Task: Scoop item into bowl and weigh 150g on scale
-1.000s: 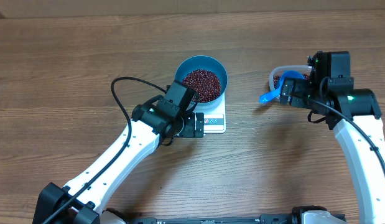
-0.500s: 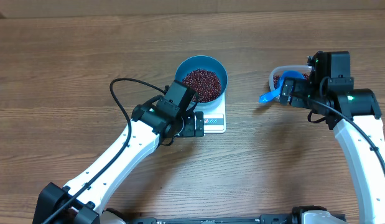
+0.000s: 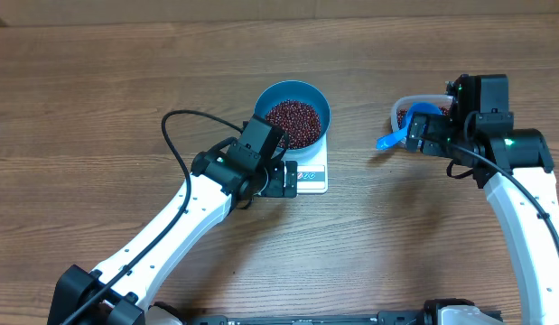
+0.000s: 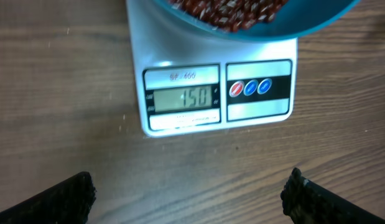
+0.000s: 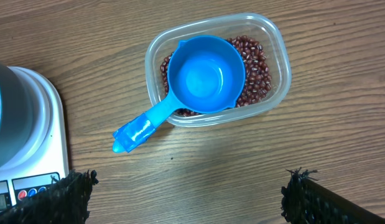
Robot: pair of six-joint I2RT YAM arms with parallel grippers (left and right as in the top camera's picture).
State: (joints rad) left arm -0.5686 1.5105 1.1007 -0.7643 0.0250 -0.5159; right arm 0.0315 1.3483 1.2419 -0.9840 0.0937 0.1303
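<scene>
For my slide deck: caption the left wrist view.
The scale reads 150 with the blue bowl of beans on it; open left gripper hovers in front.

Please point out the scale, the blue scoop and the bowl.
scale [image 4: 183,98]: left wrist view, on its display.
blue scoop [image 5: 206,74]: right wrist view, inside its cup.
bowl [image 3: 302,90]: overhead view, on its bare inner wall.

A blue bowl [image 3: 315,95] heaped with red-brown beans [image 3: 293,122] sits on a white scale [image 3: 313,173] just ahead of the left arm's jaws, on a wooden surface [image 3: 98,90]. A blue scoop [image 3: 387,140] juts from a clear tub [image 3: 398,108] partly hidden beneath the right arm's jaws.
</scene>
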